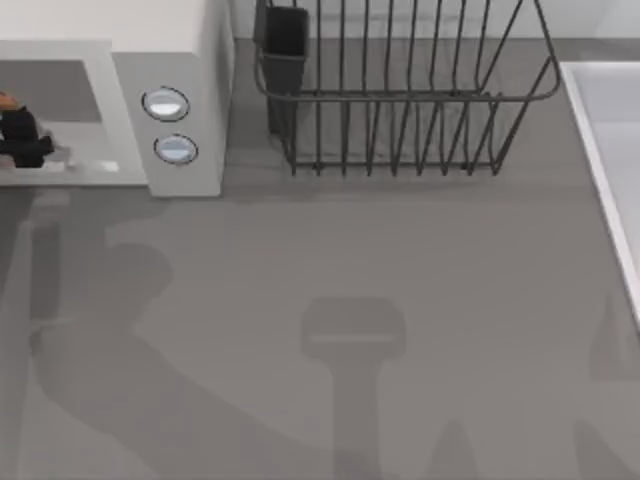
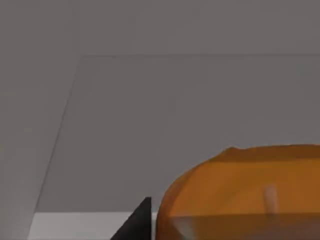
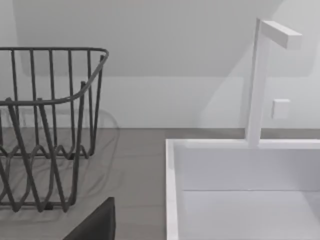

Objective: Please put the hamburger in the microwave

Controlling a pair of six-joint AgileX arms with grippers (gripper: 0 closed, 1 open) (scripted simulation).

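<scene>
One smooth orange-tan hamburger (image 2: pixel 240 192) at the mouth of the white boxy microwave (image 1: pixel 180 60), inside its flat grey cavity, held against the left gripper (image 1: pixel 22 140); grip of the dark fingers (image 2: pixel 136 225) impossible to tell. Beside, a black wire dish rack (image 1: pixel 400 100) on the grey worktop (image 1: pixel 350 300). Farther right, a white sink (image 3: pixel 172 190) with an angular tap (image 3: pixel 257 80).

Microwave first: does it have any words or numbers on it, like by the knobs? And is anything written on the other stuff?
None: no text can be read in these pictures.
The microwave: plain white front, nothing printed.
Its two knobs: silvery, no numbers or marks.
The hamburger: no label.
The dish rack: bare black wire.
The sink and its faucet: plain white, no sign.
</scene>
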